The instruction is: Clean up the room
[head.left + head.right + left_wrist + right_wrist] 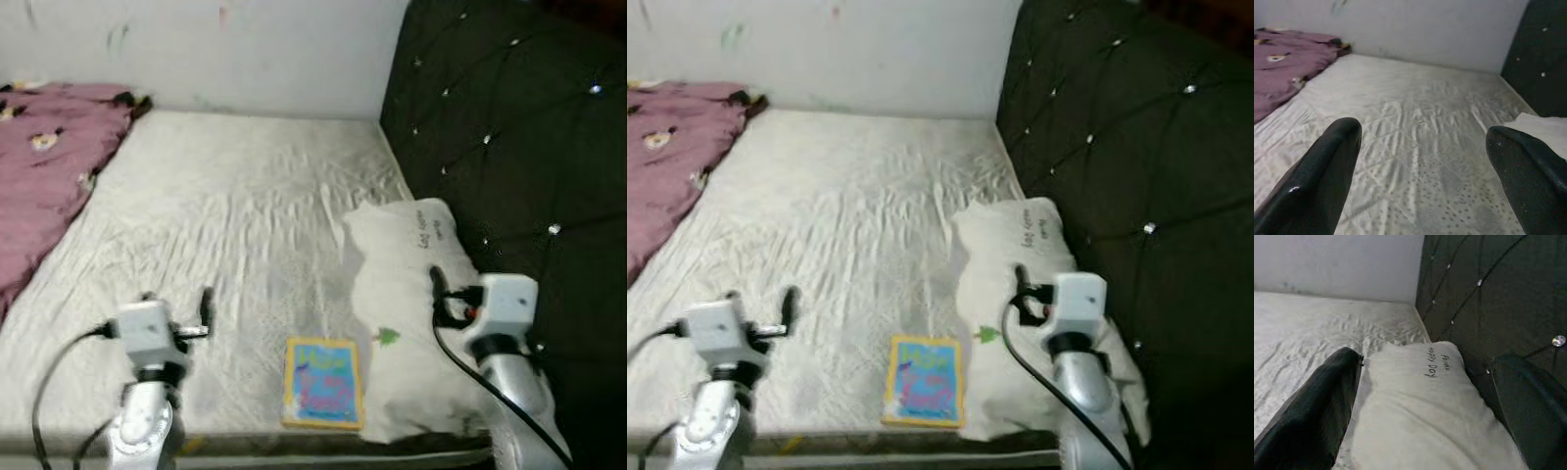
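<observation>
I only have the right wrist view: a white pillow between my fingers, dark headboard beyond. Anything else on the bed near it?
Observer: Yes, a yellow-bordered book lies flat on the mattress, just left of the pillow, near the front edge.
Operator: Where's my left hand?
Observer: The left hand is over bare mattress, left of the book, fingers open.
Operator: Anything farther left?
Observer: A purple blanket is bunched at the far left corner.
</observation>
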Tool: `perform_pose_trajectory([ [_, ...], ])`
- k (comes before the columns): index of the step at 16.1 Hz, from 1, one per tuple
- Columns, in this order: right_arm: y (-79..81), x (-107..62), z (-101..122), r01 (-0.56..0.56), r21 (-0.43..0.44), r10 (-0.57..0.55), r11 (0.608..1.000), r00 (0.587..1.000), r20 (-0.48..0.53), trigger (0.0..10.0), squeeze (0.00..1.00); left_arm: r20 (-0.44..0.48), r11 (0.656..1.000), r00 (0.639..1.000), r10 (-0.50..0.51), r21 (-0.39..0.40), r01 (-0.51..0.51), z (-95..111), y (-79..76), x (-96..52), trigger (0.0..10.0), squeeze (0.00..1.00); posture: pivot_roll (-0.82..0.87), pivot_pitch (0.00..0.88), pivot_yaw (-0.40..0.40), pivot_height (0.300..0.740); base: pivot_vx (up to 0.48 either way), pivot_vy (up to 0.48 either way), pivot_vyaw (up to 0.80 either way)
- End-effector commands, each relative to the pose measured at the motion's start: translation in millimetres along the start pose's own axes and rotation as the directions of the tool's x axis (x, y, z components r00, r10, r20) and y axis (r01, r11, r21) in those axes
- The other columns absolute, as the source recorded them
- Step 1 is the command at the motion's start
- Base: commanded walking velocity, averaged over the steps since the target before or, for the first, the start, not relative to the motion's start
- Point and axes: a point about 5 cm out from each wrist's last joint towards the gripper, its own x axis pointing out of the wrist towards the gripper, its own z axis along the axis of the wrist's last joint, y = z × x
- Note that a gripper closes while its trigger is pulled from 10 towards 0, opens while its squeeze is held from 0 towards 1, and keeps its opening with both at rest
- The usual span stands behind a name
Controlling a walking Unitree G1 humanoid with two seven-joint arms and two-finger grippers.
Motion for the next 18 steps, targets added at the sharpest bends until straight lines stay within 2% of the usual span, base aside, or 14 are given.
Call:
perform_pose_trajectory([
  [1, 10.2, 3.2, 3.8, -0.024, 0.02, 0.023, 1.0, 1.0, 0.014, 10.0, 0.0, -0.008, 1.0, 1.0, 0.025, 0.018, -0.024, -0.1, 9.1, -0.2, 10.0, 0.0, 0.0, 0.0, -0.038, 0.74, 0.0, 0.416, 0.0],
  [8, 17.3, 9.9, 6.2, -0.041, 0.02, 0.041, 0.999, 0.999, 0.03, 10.0, 0.0, 0.002, 1.0, 1.0, 0.023, 0.018, -0.023, 1.3, 7.2, 5.0, 10.0, 0.0, -0.01, 0.0, -0.033, 0.74, 0.0, 0.453, 0.0],
  [11, 25.4, 9.2, 8.9, -0.091, -0.016, 0.092, 0.996, 0.994, 0.056, 10.0, 0.0, 0.009, 0.999, 0.999, 0.031, 0.025, -0.031, 2.2, 9.0, 7.3, 10.0, 0.0, -0.01, 0.0, -0.032, 0.74, 0.0, 0.48, 0.0],
  [15, 26.0, 9.7, 9.2, -0.093, -0.04, 0.095, 0.995, 0.994, 0.062, 10.0, 0.0, 0.007, 0.999, 0.999, 0.032, 0.023, -0.032, 1.4, 8.1, 9.4, 10.0, 0.0, -0.01, 0.0, -0.032, 0.74, 0.0, 0.48, 0.0],
  [18, 26.6, 10.3, 10.3, -0.091, -0.053, 0.095, 0.994, 0.993, 0.072, 10.0, 0.0, 0.0, 0.999, 0.999, 0.032, 0.026, -0.032, -0.2, 8.1, 8.6, 10.0, 0.0, -0.02, 0.0, -0.028, 0.74, 0.0, 0.48, 0.8],
])
